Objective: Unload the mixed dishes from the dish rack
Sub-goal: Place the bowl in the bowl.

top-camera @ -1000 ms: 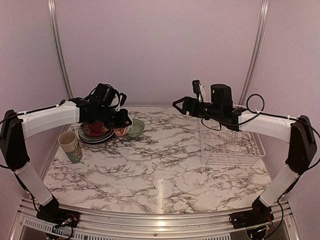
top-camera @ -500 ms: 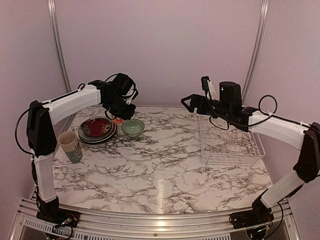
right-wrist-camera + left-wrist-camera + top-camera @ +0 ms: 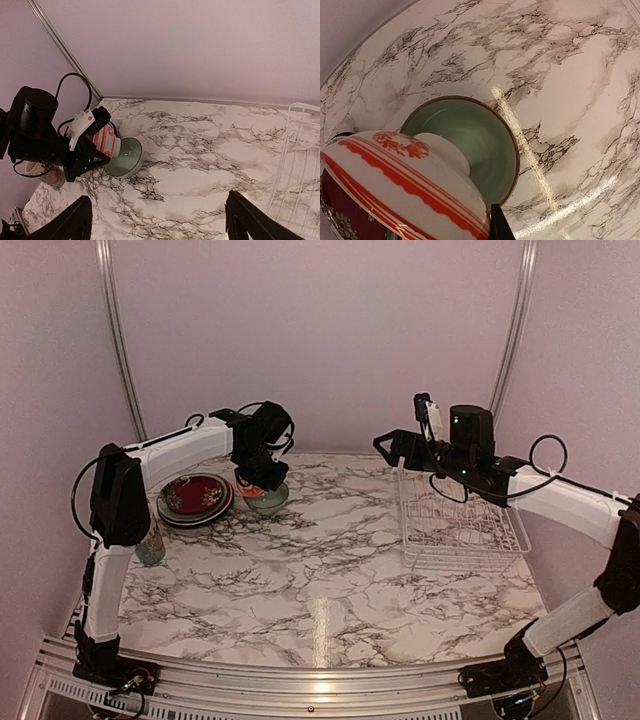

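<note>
Mug point(image 3: 152, 548) stands at the far left of the marble table point(image 3: 330, 580), half hidden behind the left arm. Just to its right sits a stack of plates point(image 3: 195, 498), a dark red one on top. Next, the left gripper point(image 3: 252, 483) is clamped on the red-and-white bowl point(image 3: 395, 185), holding it tilted over the green bowl point(image 3: 475, 135) on the table; contact between them is unclear. Farther right, the right gripper point(image 3: 393, 448) hangs with jaws spread wide, holding nothing, near the far left corner of the white rack point(image 3: 460, 535).
</note>
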{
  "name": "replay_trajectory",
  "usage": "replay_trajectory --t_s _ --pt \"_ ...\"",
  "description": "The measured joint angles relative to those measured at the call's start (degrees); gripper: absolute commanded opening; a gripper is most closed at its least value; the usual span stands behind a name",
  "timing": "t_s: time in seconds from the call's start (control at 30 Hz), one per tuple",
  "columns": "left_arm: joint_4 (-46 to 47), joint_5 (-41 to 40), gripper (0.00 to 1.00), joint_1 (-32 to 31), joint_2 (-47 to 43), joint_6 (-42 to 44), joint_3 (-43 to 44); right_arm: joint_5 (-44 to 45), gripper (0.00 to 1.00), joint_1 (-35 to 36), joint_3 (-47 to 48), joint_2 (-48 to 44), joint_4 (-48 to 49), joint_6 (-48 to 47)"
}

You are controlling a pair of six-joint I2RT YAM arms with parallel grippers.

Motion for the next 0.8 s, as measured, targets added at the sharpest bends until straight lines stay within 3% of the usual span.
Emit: replay_trajectory --t_s 0.2,0.8 --pt "-1.05 -0.44 0.0 -0.46 2.08 0.0 1.09 0.44 0.97 -0.22 -0.87 -0.35 -0.11 -0.7" --pt "-1.9 -0.68 0.1 -1.57 5.03 0.02 2.67 1.81 0.98 -0.28 -1.14 -2.14 -0.11 -1.01"
